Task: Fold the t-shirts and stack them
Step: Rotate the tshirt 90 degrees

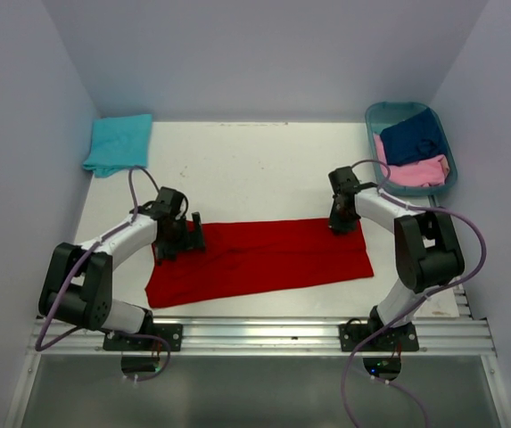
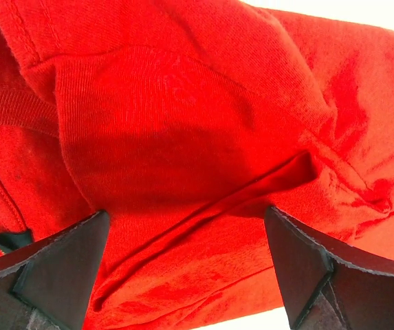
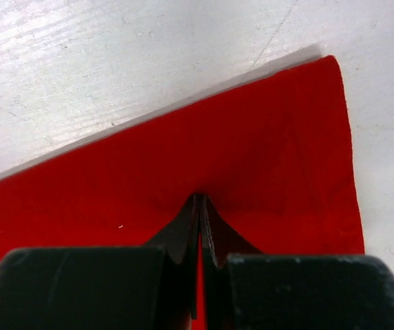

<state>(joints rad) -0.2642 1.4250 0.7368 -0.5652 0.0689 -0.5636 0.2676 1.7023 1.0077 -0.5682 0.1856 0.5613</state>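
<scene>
Top external: red tee [image 1: 264, 254] flat, near-left of basket [image 1: 371, 114].
Right gripper [image 3: 200, 199]: clenched on red tee, end nearest basket.
Left gripper [image 2: 186, 214]: released, over end farthest from basket.
Advice: pinch matching edge, lift both ends level.

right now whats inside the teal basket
The basket holds a navy t-shirt at the back and a pink t-shirt in front of it. They cover its floor, so anything beneath cannot be seen.
</scene>
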